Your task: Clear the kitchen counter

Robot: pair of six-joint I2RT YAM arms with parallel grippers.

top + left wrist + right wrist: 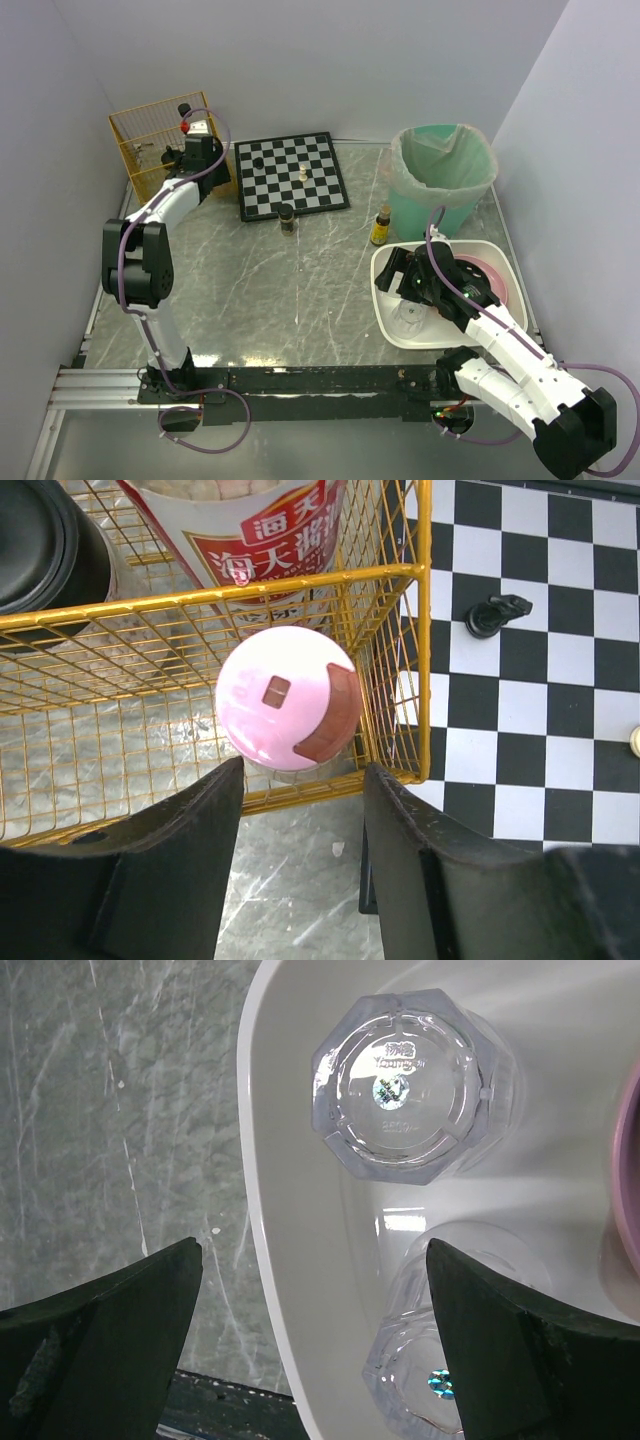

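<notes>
Grey-green marble bench (pixel 300 290) was boxed by pale walls (pixel 300 60); left fingers (pixel 170 870) stood part-open, empty, by the yellow basket (pixel 145 150), right fingers (pixel 100 1330) wide open over the white tray (pixel 270 1210).

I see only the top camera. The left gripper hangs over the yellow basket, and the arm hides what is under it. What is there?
Observer: The left wrist view shows a round pink cap inside the yellow basket, just ahead of the left gripper.
Operator: Do the fingers touch it?
Observer: No. The fingers stand apart, and neither one touches the cap.
Operator: What is under the right gripper?
Observer: In the right wrist view, two clear glasses are in the white tray, below the wide open right gripper.
</notes>
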